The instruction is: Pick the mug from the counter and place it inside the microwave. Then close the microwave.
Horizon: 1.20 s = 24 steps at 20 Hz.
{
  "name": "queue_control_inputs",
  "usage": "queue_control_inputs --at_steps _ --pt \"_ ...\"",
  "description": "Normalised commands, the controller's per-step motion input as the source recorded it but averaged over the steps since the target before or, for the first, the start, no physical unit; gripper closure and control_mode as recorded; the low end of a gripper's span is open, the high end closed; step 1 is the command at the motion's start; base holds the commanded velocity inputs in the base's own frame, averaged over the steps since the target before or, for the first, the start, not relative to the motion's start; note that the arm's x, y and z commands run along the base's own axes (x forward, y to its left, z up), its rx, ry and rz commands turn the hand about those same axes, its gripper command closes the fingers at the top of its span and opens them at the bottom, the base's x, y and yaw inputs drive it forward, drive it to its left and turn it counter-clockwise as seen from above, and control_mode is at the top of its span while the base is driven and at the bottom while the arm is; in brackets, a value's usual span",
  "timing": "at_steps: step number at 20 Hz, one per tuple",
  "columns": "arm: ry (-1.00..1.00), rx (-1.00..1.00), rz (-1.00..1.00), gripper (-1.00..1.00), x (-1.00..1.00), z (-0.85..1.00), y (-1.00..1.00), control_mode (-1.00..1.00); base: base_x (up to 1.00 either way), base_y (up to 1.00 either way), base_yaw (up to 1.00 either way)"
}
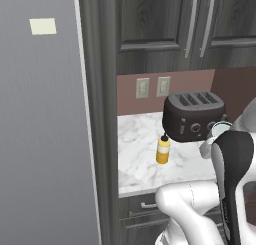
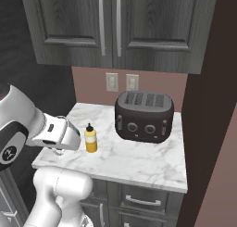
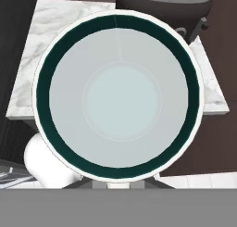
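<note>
The mug (image 3: 119, 95) hangs right under the hand camera, pale inside with a dark teal band below its white rim, and I look straight down into it. In the left base view the mug (image 1: 220, 127) peeks out beside the toaster, above the counter (image 1: 140, 139), half hidden by my arm. My gripper (image 1: 213, 137) is shut on the mug; its fingertips are hidden behind the mug and my hand. The mug is lifted off the marble counter (image 2: 139, 161). The microwave is out of view.
A dark toaster (image 2: 144, 116) stands at the back of the counter, and a yellow squeeze bottle (image 2: 91, 138) stands near its left front. Dark wall cabinets (image 2: 111, 27) hang above. A tall grey panel (image 1: 40, 139) borders the counter on the left.
</note>
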Motion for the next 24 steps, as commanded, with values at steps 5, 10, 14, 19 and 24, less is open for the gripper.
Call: queue_control_inputs --at_steps 5,10,14,19,24 --pt "0.00 0.00 0.00 1.00 0.00 0.00 0.00 -1.00 0.00 0.00 0.00" --pt "0.00 0.00 0.00 1.00 0.00 0.00 0.00 -1.00 0.00 0.00 0.00" --pt "0.00 0.00 0.00 1.00 0.00 0.00 0.00 -1.00 0.00 0.00 0.00" --pt "-0.02 0.00 0.00 1.00 -0.25 0.00 0.00 -1.00 0.00 0.00 0.00" --pt "-0.05 0.00 0.00 1.00 -0.39 0.00 0.00 -1.00 0.00 0.00 0.00"
